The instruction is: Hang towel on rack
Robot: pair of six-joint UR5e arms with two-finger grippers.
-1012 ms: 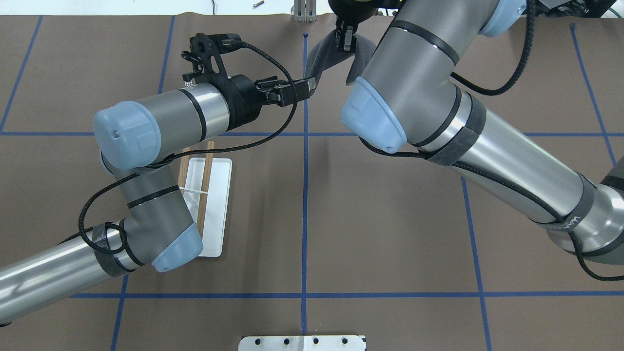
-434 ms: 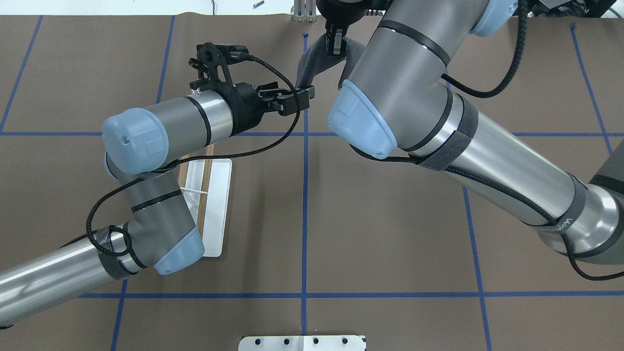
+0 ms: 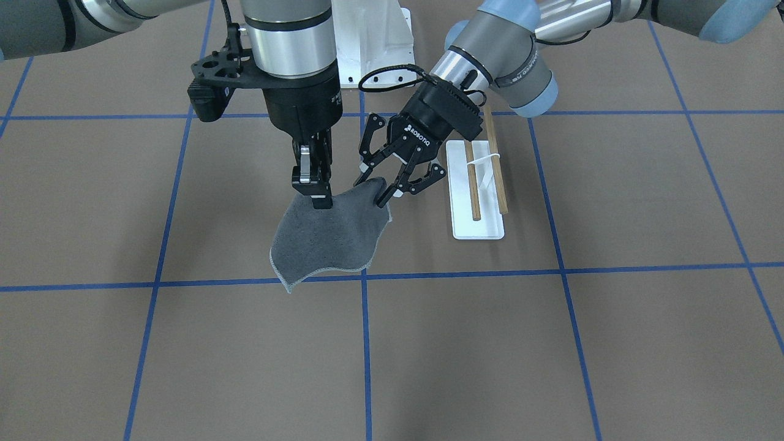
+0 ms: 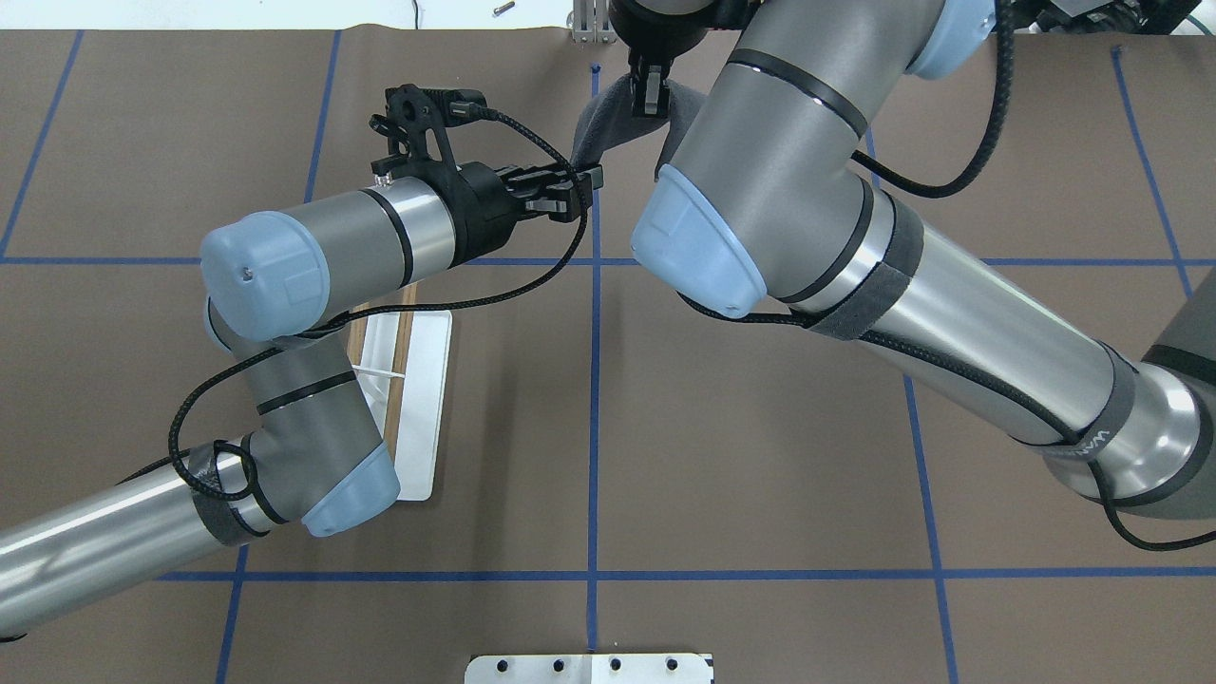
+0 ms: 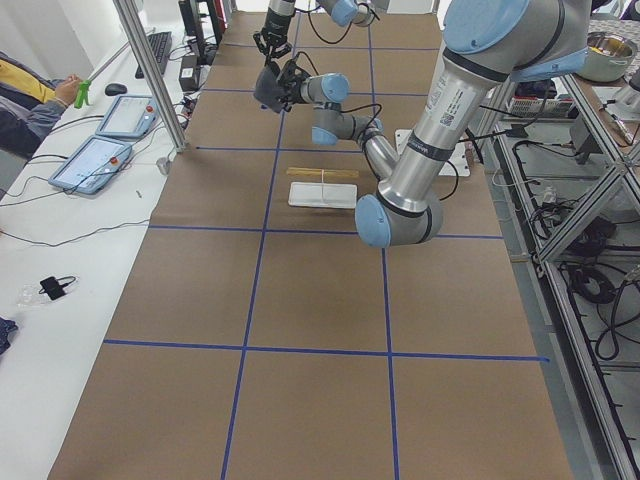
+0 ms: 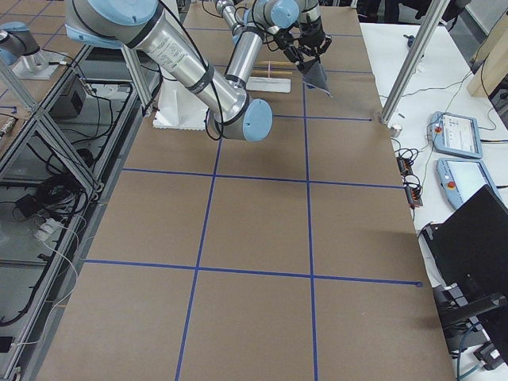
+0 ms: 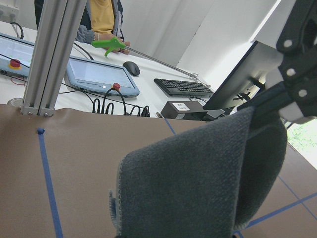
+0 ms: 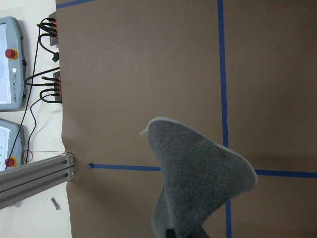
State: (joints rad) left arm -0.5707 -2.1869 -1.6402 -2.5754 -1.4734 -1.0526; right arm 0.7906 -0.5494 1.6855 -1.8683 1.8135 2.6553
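Observation:
The dark grey towel (image 3: 334,236) with pale edging hangs above the table from my right gripper (image 3: 313,199), which points straight down and is shut on its upper edge. My left gripper (image 3: 375,187) reaches in from the side, and its open fingers straddle the towel's raised corner. The left wrist view shows the towel (image 7: 198,188) close up beside one finger (image 7: 292,54). The right wrist view shows the towel (image 8: 198,183) hanging below. The rack (image 3: 478,226), a white base with two wooden dowels (image 3: 471,184), stands just beside the left gripper, partly under the left arm in the overhead view (image 4: 423,380).
A white bolted pedestal (image 3: 373,37) stands at the robot's base. A metal plate (image 4: 589,668) lies at the near table edge. An aluminium post (image 7: 47,54), teach pendants and a keyboard are past the far edge. Blue tape lines cross the brown mat.
My right gripper has carried the towel a little leftward in the overhead view. My left gripper has shifted with it and stays at the towel's corner, its fingers looking slightly narrower.

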